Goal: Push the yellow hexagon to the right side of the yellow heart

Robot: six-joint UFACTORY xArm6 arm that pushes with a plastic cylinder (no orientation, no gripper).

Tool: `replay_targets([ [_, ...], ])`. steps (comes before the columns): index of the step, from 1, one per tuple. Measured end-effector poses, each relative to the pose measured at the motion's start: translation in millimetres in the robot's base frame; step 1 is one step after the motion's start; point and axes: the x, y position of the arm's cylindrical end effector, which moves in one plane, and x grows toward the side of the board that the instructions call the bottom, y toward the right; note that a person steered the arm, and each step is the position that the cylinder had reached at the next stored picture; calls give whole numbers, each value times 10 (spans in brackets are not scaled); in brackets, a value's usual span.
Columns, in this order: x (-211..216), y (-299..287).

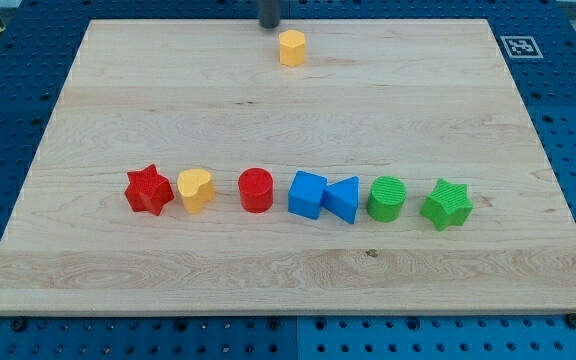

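Observation:
The yellow hexagon (292, 47) sits near the view's top edge of the wooden board, a little right of centre. My tip (269, 24) is a dark rod end just up and left of the hexagon, close to it; I cannot tell whether they touch. The yellow heart (196, 189) lies in a row of blocks in the lower half of the board, between the red star (149, 190) on its left and the red cylinder (256, 189) on its right.
The row continues to the view's right with a blue cube (307, 194), a blue triangle (343, 198), a green cylinder (387, 198) and a green star (446, 205). A marker tag (521, 46) sits off the board's top right corner.

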Motion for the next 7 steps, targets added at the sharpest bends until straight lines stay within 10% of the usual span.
replay_targets([
  [7, 1344, 79],
])
